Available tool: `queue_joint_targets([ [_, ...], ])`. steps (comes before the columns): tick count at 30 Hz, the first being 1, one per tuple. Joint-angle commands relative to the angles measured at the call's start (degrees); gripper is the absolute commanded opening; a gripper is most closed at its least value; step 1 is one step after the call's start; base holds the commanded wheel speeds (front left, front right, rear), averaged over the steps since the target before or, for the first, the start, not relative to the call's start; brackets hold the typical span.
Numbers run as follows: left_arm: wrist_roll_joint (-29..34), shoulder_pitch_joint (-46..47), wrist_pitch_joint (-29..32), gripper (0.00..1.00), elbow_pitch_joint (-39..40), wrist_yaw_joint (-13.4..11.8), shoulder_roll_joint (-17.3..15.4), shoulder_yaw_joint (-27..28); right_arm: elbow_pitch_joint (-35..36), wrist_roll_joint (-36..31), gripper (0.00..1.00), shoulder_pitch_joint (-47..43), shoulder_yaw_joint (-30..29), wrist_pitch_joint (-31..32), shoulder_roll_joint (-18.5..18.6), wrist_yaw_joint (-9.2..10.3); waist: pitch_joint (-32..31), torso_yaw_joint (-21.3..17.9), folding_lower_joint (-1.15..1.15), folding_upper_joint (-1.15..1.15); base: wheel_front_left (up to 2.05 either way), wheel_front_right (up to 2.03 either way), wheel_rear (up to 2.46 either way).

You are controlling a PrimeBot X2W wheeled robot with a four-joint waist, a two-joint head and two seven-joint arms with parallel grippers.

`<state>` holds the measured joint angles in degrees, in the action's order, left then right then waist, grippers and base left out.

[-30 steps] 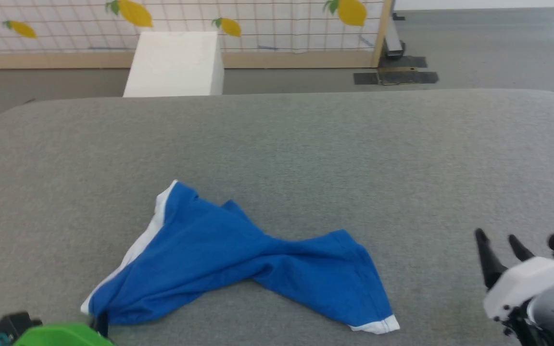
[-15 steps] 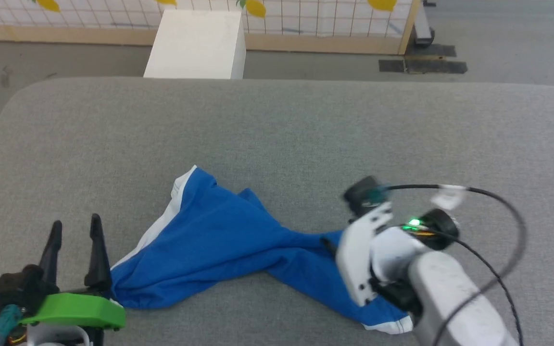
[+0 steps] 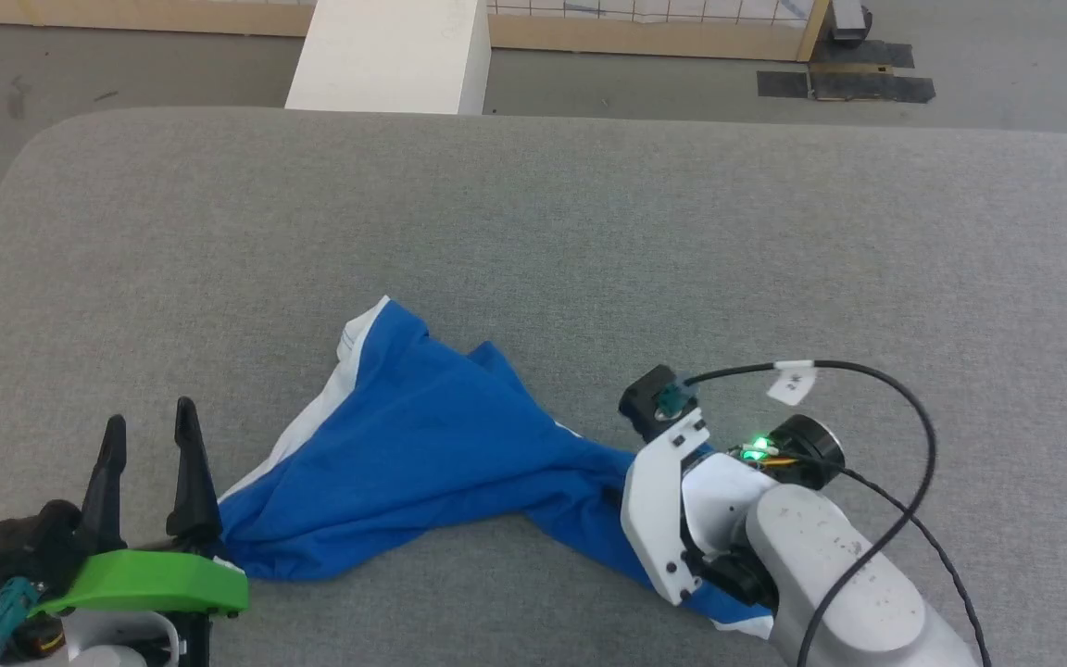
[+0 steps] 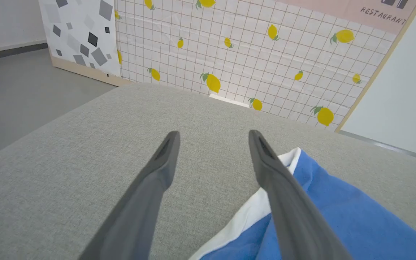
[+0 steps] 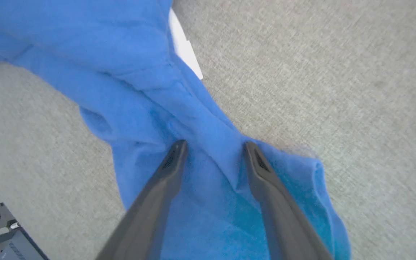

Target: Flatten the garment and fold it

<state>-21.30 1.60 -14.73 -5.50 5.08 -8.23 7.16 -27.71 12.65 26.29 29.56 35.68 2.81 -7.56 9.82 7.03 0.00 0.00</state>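
Note:
The garment (image 3: 422,463) is a pair of blue shorts with white trim, lying twisted and crumpled on the grey padded table (image 3: 533,213). My left gripper (image 3: 149,414) stands open just left of the garment's near left corner, with nothing between its fingers. The left wrist view shows that gripper (image 4: 213,133) open over bare table, with the garment's white-edged hem (image 4: 338,216) beside the right finger. My right wrist (image 3: 672,500) hovers over the garment's right half and hides its fingers. The right gripper (image 5: 215,143) is open, tips down on the garment (image 5: 139,72), a raised fold between them.
A white box (image 3: 390,56) stands on the floor beyond the table's far edge. A lemon-patterned screen (image 4: 247,54) runs behind it, with black floor plates (image 3: 844,83) at its post. A black cable (image 3: 904,408) loops above my right arm. The table's far left corner is rounded.
My left gripper has opened and released the garment's near left corner. The right arm has swung in from the right onto the garment's right half. The head camera has tilted down.

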Motion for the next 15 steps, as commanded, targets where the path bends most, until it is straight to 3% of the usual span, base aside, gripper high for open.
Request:
queue_joint_targets([
  [1, -1.2, 1.0, -0.3, 1.0, -0.7, 0.3, 0.6, 0.6, -0.6, 1.2, 0.0, 0.7, -0.3, -1.4, 0.1, 0.08, -0.3, -0.3, 0.0, 0.0, 0.0, 0.0, 0.0],
  [8, -1.4, 0.5, -0.3, 1.0, -1.8, 0.1, 1.2, 1.8, 2.0, 1.6, 0.0, 1.0, -10.4, -9.5, 0.1, 0.08, -2.1, -2.6, 0.0, 0.0, 0.0, 0.0, 0.0],
  [15, -1.3, -0.6, -0.3, 1.0, -1.3, -0.1, 1.9, 1.7, 13.2, -4.3, 0.0, -5.6, -28.2, -11.7, 0.1, 0.08, -3.9, -4.8, 0.0, 0.0, 0.0, 0.0, 0.0],
])
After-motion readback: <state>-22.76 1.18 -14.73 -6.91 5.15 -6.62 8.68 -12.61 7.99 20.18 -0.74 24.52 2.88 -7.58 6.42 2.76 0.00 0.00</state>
